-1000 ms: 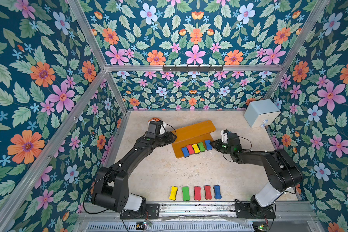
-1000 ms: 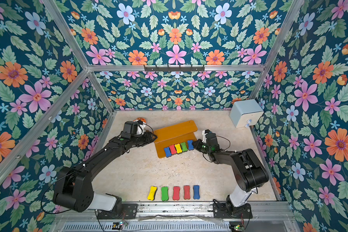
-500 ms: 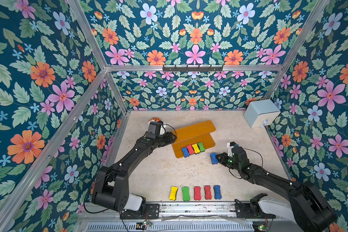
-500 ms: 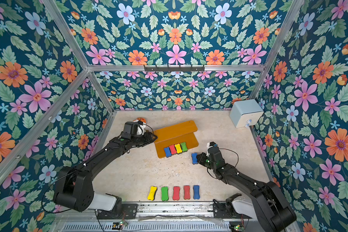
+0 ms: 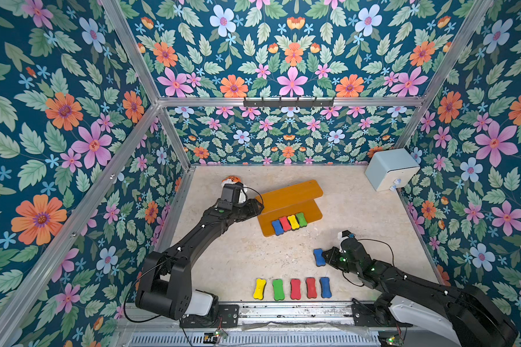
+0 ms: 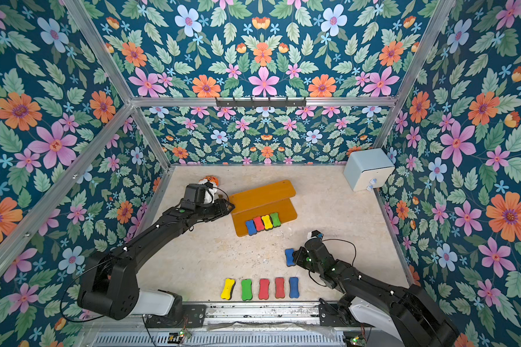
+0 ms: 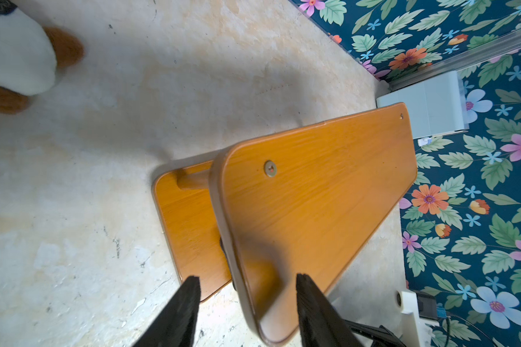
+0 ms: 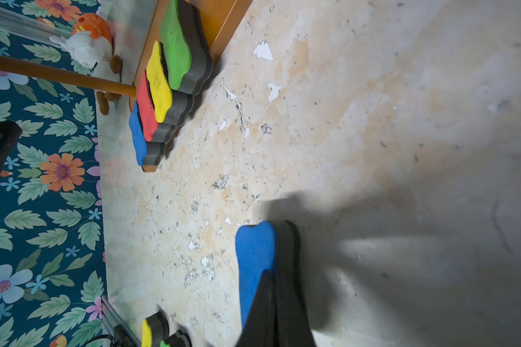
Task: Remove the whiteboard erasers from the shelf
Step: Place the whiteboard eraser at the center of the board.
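Blue eraser (image 5: 318, 257) carried off shelf (image 5: 289, 195), pinched in right fingers (image 8: 260, 312), 4 remaining

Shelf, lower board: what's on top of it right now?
Blue, red, yellow and green erasers in a row along its front edge. The upper board covers its back part, mostly hiding it.
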Controlling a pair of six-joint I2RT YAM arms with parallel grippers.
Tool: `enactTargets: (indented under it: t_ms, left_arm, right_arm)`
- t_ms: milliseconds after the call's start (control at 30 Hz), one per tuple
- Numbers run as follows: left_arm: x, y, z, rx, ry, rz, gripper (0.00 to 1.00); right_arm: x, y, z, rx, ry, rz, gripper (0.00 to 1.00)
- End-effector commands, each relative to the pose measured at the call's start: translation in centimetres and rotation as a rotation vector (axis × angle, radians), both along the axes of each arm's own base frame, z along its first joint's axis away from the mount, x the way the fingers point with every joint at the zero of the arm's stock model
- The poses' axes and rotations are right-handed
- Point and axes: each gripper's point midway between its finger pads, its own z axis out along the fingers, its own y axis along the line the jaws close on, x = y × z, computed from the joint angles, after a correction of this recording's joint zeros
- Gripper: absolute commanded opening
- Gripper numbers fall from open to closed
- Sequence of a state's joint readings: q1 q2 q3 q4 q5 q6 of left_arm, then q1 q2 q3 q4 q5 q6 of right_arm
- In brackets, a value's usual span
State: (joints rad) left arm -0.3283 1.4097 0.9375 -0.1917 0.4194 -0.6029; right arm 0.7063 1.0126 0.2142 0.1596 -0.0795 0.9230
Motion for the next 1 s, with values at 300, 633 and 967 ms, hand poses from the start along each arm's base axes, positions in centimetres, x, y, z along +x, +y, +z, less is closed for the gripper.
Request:
enactTargets:
  t_ms: [300, 633, 967]
  left_arm:
    - [0.3, 0.1, 0.2, 0.005, -0.014, 0.006, 0.57]
    - [0.4, 0.2, 0.0, 0.009, -0.007, 0.013, 0.57]
    - [0.5, 0.1, -0.1, 0.009, -0.005, 0.011, 0.58]
  right_arm:
    - [-0.7, -1.2, -1.5, -0.018, 0.021, -0.046, 0.07]
    - [-0.5, -1.1, -1.2, -0.036, 0.002, -0.028, 0.13]
    - [-0.2, -1.0, -0.2, -0.052, -0.013, -0.016, 0.27]
